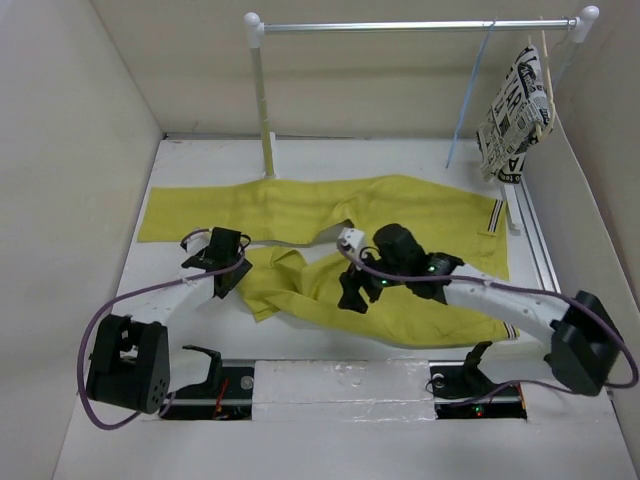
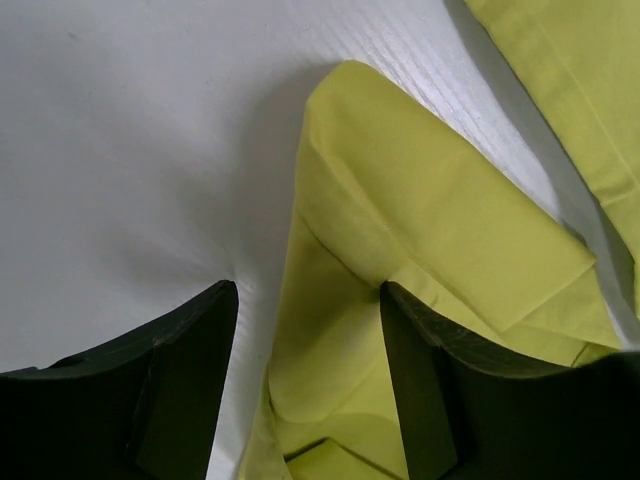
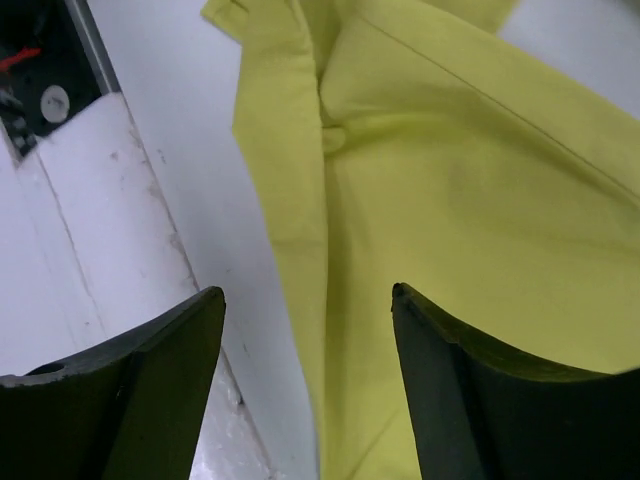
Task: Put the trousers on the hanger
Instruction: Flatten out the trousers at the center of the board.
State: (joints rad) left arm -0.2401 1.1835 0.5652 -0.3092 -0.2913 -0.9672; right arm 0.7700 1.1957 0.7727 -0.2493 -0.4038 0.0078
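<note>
Both sets of jaws stand wide and empty: left gripper (image 2: 308,305) and right gripper (image 3: 308,300) hover over crumpled yellow trousers (image 1: 400,212) on a white table (image 1: 200,168).

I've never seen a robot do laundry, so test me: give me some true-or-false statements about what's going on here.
1. The trousers lie on the table. True.
2. The trousers are on the hanger. False: the hanger is up by the rail, apart from them.
3. The right gripper clamps the trousers. False: its jaws are open, holding nothing.
4. The left gripper is open. True.
5. A printed cloth hangs at the rail's right end. True.
</note>
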